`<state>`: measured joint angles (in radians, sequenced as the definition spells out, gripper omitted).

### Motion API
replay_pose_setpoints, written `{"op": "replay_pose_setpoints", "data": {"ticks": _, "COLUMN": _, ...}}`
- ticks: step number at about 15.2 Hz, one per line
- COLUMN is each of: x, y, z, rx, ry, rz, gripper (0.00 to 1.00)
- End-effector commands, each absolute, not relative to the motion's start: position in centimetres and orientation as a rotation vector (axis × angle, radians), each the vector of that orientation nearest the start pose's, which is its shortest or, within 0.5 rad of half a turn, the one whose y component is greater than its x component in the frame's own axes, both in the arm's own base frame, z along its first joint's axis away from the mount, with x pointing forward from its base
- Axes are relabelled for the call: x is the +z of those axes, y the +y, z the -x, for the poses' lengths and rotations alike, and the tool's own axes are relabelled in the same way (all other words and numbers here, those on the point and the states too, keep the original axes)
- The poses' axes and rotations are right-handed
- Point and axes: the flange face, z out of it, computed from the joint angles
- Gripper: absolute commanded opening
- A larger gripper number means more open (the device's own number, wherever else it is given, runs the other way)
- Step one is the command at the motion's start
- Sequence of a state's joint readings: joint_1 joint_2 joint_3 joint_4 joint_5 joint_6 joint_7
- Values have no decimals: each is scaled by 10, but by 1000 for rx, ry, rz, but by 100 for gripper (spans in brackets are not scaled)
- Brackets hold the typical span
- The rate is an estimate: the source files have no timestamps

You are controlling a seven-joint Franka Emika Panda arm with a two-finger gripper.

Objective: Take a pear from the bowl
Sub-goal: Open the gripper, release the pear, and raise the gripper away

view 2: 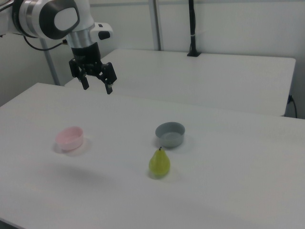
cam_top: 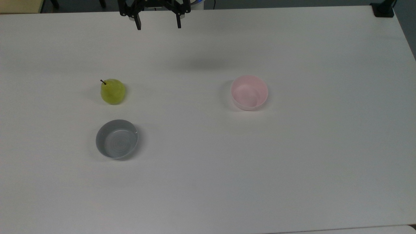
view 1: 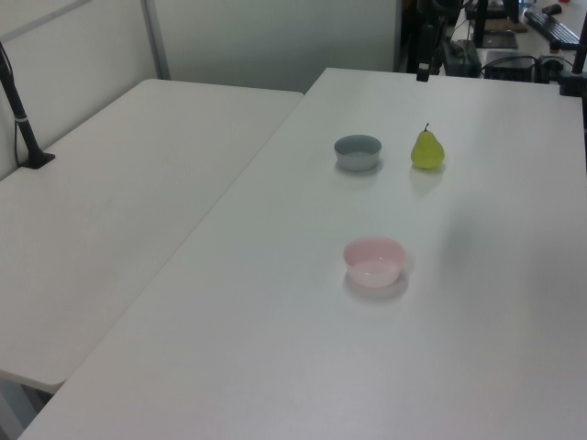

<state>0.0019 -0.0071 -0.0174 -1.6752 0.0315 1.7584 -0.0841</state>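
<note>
Nearest in the top view, sitting empty: grey bowl; just beyond, pear standing upright on bench, well left of empty pink bowl. Farthest, hovering: claw, spread open, pear lying nearer and leftward.

From my station, the pear stands upright on the table, not in either bowl. In the top view it sits towards the left, with one bowl just below it on the same side and apart from it. The other bowl lies well off to the top view's right, roughly level with the pear. The gripper hangs above the table at the top view's upper edge, between the pear and that far bowl, its fingers spread wide. In the right view, I see the gripper up behind the left-hand bowl.
</note>
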Motion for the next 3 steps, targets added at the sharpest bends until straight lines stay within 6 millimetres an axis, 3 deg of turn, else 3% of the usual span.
{"op": "replay_pose_setpoints", "data": {"ticks": 1, "x": 599, "y": -3, "z": -565, "rx": -164, "ry": -49, "rz": 3094, "gripper": 100}}
{"op": "replay_pose_setpoints", "data": {"ticks": 3, "x": 599, "y": -3, "z": -565, "rx": -168, "ry": -46, "rz": 3094, "gripper": 100}}
